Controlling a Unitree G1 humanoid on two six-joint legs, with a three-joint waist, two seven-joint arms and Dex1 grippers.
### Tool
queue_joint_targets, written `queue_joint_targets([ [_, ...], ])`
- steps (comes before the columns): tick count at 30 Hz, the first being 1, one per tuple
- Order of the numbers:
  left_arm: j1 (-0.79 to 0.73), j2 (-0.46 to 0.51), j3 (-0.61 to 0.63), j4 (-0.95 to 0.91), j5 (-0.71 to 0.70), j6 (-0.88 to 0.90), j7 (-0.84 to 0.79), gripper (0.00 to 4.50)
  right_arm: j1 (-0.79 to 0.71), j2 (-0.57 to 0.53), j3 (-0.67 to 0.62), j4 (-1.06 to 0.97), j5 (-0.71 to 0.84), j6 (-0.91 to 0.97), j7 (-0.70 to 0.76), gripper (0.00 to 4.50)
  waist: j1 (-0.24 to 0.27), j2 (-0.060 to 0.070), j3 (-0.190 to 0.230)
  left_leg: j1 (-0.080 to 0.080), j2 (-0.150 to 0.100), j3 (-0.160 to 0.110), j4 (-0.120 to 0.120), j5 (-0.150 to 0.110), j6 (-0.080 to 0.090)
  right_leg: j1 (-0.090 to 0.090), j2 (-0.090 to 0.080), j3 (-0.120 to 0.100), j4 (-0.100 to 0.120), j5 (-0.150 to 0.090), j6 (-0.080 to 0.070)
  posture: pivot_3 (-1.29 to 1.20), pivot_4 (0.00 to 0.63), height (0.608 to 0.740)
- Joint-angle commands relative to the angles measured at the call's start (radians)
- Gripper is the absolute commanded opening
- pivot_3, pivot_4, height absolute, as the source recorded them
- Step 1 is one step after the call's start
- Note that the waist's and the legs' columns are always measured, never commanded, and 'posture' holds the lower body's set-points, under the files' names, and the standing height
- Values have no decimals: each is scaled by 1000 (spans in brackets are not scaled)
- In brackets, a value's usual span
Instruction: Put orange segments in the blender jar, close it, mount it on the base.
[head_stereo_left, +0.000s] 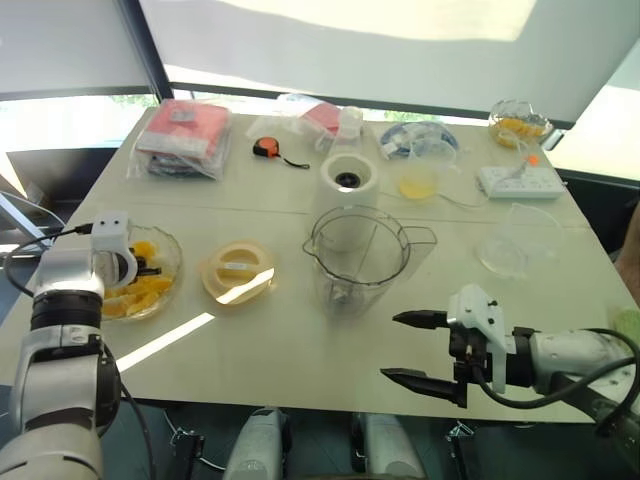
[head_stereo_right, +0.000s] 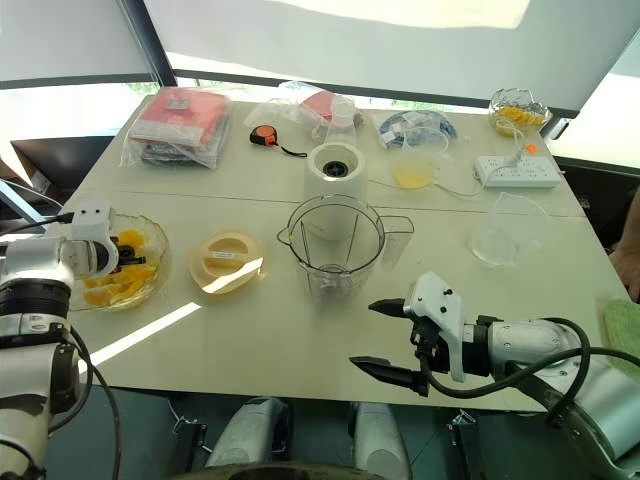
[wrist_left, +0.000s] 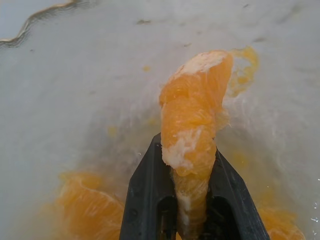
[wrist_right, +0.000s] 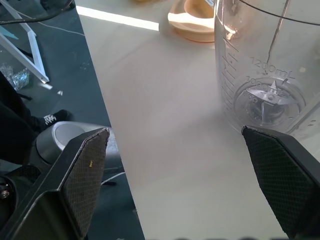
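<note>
Our right gripper (head_stereo_left: 410, 348), jaws spread and empty, hovers just in front of the blender jar (head_stereo_left: 356, 256). Well to the jar's left, our left gripper (wrist_left: 191, 200) pinches an orange segment (wrist_left: 192, 127). It looks soft, wet and slippery, so we judge a gentle mid-body hold best.

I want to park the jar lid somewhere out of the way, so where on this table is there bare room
Bare room: the near strip of table between the blender jar and the front edge, left of the open right gripper. Another patch lies between the tape measure and the yellow lid. The far edge is crowded with bags, cup and power strip.
</note>
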Motion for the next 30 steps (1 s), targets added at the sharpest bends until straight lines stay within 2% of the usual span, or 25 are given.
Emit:
queue_joint_targets([
  [1, -3, 6, 13, -54, 16, 3, 6, 376, -8, 8, -1, 0, -10, -28, 10, 4500, 0, 0, 0, 0, 0, 0, 0, 0, 0, 0, 0, 0, 0, 0, 0, 0, 150, 740],
  [6, 4, 6, 7, -88, 23, 13, -1, 376, -12, 8, 9, 9, -24, -39, 19, 4500, 0, 0, 0, 0, 0, 0, 0, 0, 0, 0, 0, 0, 0, 0, 0, 0, 150, 740],
  [11, 36, 51, 18, -267, -3, 136, -46, 376, 7, 7, 12, 10, -43, -51, 25, 4500, -1, 0, 0, 0, 0, 0, 0, 0, 0, 0, 1, -1, 0, 0, 1, 0, 150, 740],
  [15, 133, 218, -3, -556, -97, 210, -266, 376, 32, 27, -52, 29, 7, -26, 9, 4500, -12, -2, 1, -1, 1, 0, -1, 0, 0, -1, 2, 0, 0, 0, 0, 0, 150, 740],
  [20, 199, 383, 29, -749, -209, 94, -538, 376, 63, 42, -152, 67, 64, 16, -14, 4500, -3, 0, 1, 0, 1, 0, -1, 0, 0, -1, -1, 1, 0, -2, -4, 0, 150, 740],
  [22, 131, 427, 13, -794, -261, -8, -689, 376, 102, 45, -201, 78, 40, 16, -32, 4500, 6, 0, 1, 0, 1, 0, -1, 0, 0, -1, -2, 1, -1, -2, -5, 0, 150, 740],
  [24, 7, 417, -25, -791, -301, -84, -800, 376, 128, 56, -238, 77, 29, 16, -58, 4500, 15, -1, 1, -2, 1, 0, -1, 0, 0, -1, -4, -2, -1, -2, -5, 0, 150, 740],
  [27, -221, 295, -111, -723, -330, -147, -889, 376, 146, 84, -279, 66, 46, 18, -93, 4500, 29, 0, 1, -2, 0, 1, 0, 0, 0, 1, -4, -3, -4, -1, -6, 0, 150, 740],
  [30, -391, 118, -192, -619, -361, -165, -966, 376, 148, 131, -315, 49, 71, 14, -136, 4500, 26, 5, -1, -1, -2, 5, 1, 0, 3, 4, 0, -3, -5, -1, -5, 0, 150, 740],
])
